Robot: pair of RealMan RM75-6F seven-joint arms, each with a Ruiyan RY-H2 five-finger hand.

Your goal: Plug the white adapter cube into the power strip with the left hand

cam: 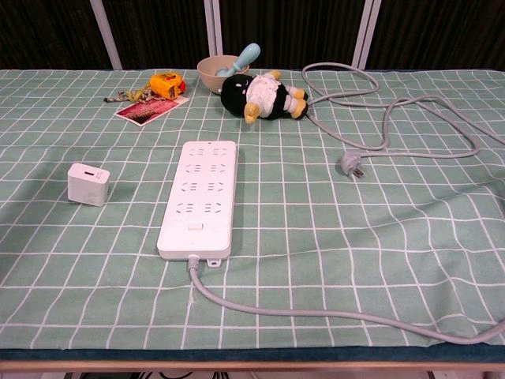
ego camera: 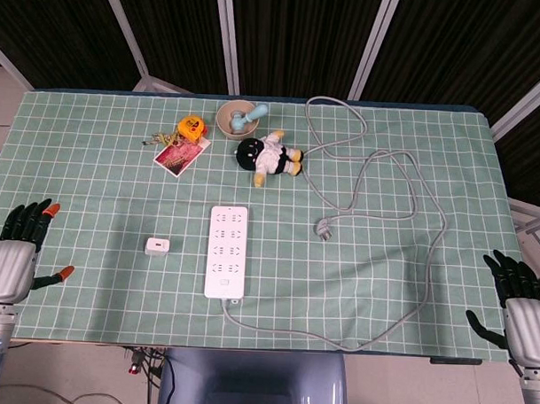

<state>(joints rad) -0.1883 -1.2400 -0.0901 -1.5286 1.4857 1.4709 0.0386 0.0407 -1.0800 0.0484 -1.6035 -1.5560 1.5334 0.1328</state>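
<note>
You won't find any readable text here: the long white plastic power strip, the small white adapter cube and the red printed card show no legible lettering, brand or number.

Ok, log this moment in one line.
left hand open, off cube | cube on cloth left of strip | strip sockets empty | right hand open, idle
</note>
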